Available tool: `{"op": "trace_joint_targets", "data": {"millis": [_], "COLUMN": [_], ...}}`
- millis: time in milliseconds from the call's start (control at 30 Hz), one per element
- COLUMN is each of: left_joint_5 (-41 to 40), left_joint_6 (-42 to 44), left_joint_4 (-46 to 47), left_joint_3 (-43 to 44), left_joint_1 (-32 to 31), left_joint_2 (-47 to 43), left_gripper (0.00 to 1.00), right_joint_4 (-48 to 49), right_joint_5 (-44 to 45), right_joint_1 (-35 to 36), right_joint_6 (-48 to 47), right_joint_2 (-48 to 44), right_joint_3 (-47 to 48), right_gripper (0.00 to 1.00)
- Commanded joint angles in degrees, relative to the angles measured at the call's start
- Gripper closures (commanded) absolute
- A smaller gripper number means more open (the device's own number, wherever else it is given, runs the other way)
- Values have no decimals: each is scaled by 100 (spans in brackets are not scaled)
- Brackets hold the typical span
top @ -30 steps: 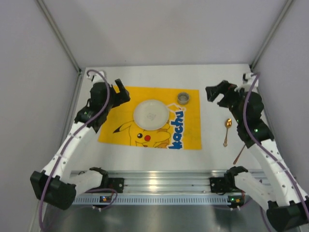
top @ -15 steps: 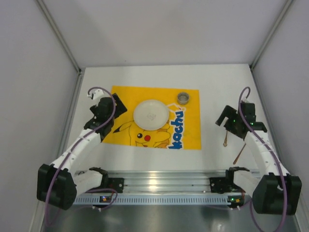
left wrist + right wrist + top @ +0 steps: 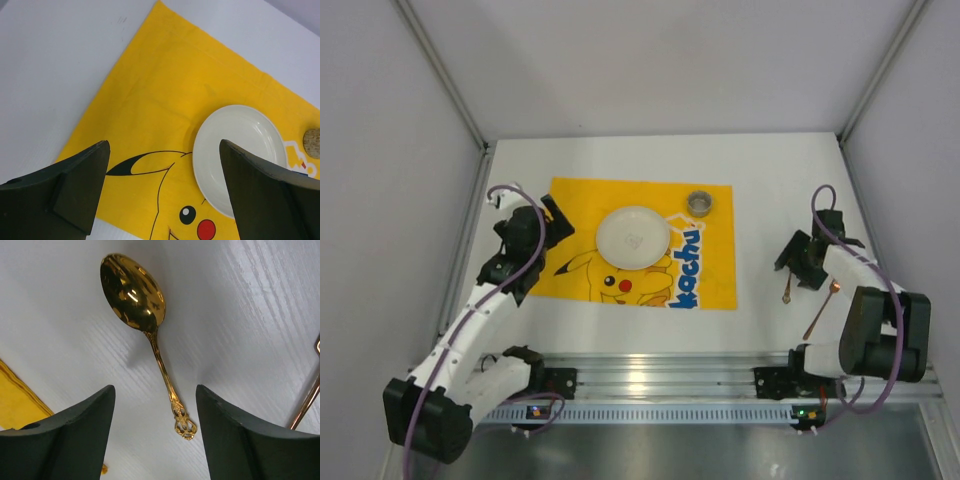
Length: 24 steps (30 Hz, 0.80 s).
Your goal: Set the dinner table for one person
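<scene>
On the white dinner table [image 3: 770, 170] lies a yellow Pikachu mat [image 3: 710, 270] with a white plate [image 3: 633, 237] and a small metal cup [image 3: 699, 203] on it. A gold spoon [image 3: 150, 335] lies on the bare table to the right of the mat. My right gripper [image 3: 155, 390] is low over the spoon, open, with one finger on each side of the handle and not touching it. From above, only the handle end of the spoon [image 3: 786, 291] shows under the right gripper [image 3: 798, 262]. My left gripper [image 3: 164, 150] hangs wide open over the mat's left part, empty, left of the plate [image 3: 240, 150].
A thin copper-coloured utensil [image 3: 819, 311] lies just right of the spoon, and it also shows at the right edge of the right wrist view [image 3: 307, 400]. A ribbed aluminium rail [image 3: 660, 375] runs along the near edge. Grey walls close in the table on three sides.
The right arm has swung from the back right corner toward me and come down over the spoon. The left gripper has pulled back a little toward the mat's left edge.
</scene>
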Motion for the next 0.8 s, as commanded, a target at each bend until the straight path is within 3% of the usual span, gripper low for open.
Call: {"op": "trace_joint_targets", "data": {"millis": [0,67,200,433,467,500,533,767], "left_joint_5": [-168,-168,-151,-186,-186,-186,-160,86], "left_joint_6": [285,321,286,242,224,207,189,22], "left_joint_4": [-87,-105,-105,-140,-149,-140,-132,9], "left_joint_3": [145,277,400,365,348,330,286,268], "left_joint_1": [36,36,36,45,45,45,45,45], "left_joint_2": [36,150,300,248,230,213,221,335], "left_gripper": [4,4,5,5,5,5,5,6], "right_joint_4": [481,534,657,771,789,807,824,798], "right_joint_5": [251,347,418,365,296,286,269,181], "right_joint_1": [-76,-76,-76,-76,-76,-67,-67,3], "right_joint_6": [-50,-76,-94,-164,-173,-182,-182,-243], "right_joint_2": [280,526,940,1275,1248,1187,1160,888], "right_joint_3": [319,380,583,566,513,486,477,477], "right_gripper": [36,39,55,72,78,93,99,100]}}
